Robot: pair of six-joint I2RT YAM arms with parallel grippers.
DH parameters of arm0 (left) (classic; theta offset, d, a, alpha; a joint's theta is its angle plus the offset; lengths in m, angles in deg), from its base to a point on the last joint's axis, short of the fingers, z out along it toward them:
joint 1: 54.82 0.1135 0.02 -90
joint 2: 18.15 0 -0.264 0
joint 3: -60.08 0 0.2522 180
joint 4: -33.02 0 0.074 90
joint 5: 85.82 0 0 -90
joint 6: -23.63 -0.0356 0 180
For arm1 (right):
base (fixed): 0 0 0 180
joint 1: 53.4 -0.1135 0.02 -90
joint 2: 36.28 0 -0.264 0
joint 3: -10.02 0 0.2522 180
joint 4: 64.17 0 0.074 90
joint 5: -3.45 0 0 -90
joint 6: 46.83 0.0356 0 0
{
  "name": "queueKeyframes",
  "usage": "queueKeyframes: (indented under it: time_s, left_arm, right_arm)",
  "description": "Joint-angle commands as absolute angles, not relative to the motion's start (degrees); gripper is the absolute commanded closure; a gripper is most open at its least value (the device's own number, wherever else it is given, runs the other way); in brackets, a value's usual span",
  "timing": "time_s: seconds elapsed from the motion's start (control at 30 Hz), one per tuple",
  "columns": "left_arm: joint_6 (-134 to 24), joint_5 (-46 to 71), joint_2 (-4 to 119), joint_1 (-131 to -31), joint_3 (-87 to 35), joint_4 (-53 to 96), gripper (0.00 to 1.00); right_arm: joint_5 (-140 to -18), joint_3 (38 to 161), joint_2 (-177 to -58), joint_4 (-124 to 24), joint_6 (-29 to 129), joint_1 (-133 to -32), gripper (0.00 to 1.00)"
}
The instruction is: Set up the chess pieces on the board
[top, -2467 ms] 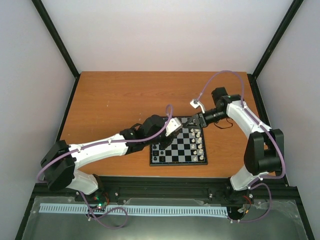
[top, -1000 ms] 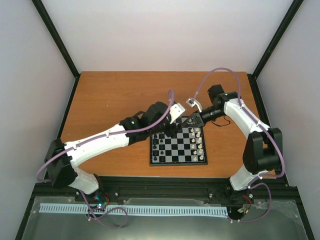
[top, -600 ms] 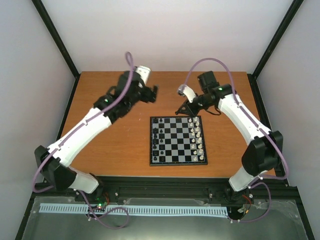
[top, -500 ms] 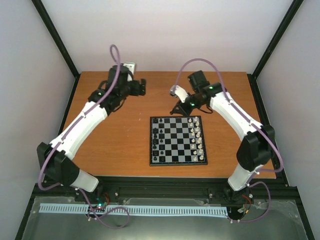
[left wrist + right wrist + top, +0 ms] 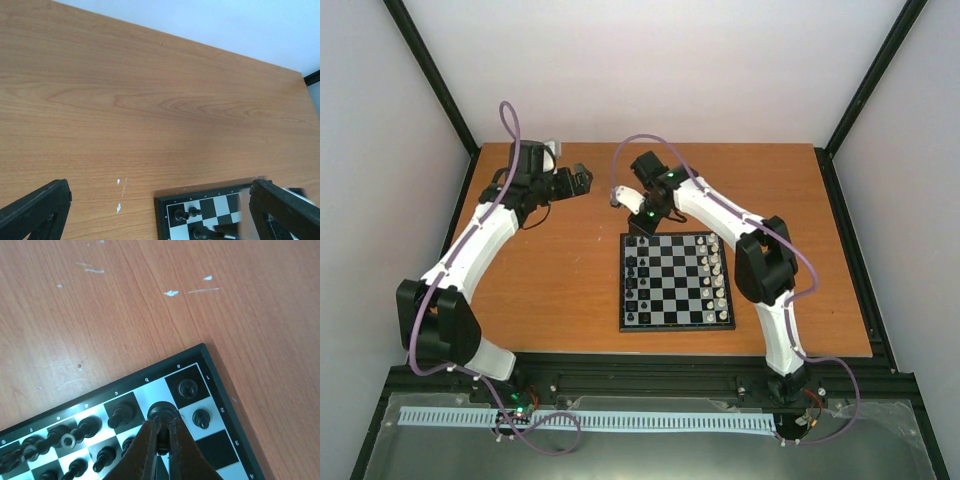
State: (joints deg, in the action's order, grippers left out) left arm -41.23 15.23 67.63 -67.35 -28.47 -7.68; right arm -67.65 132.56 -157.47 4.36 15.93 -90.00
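Right gripper (image 5: 160, 427) is pinching a black piece (image 5: 161, 411) over the corner of the board (image 5: 219, 390).

Its jaws are pressing together on the piece's stem, and the head is showing just past the tips, over a light back-row square between two seated black pieces (image 5: 122, 414). To do this well, it should be lowering straight down, centring the piece on the square, and opening only slightly so the neighbours are not getting nudged. The right wrist view is giving this pinch and square. The top view is hiding both under the arm, but it is showing white pieces (image 5: 718, 280) along the opposite edge and the left gripper (image 5: 576, 180), jaws spread wide and empty, hanging over the table (image 5: 550, 260) well apart from the board.
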Motion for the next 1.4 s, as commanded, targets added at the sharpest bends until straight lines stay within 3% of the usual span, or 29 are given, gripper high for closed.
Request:
queueKeyframes:
  time_s: [0.0,1.37]
  left_arm:
    - [-40.8,15.7,64.7,-67.4,-30.1,-6.9,0.00]
    - [-41.4,13.7,62.1,-65.8,-29.6,-7.4,0.00]
  right_arm:
    - [-71.1,136.7,-161.8,7.8,14.5,-91.7,0.97]
    - [-74.5,138.1,-169.1,8.8,15.9,-94.0,0.96]
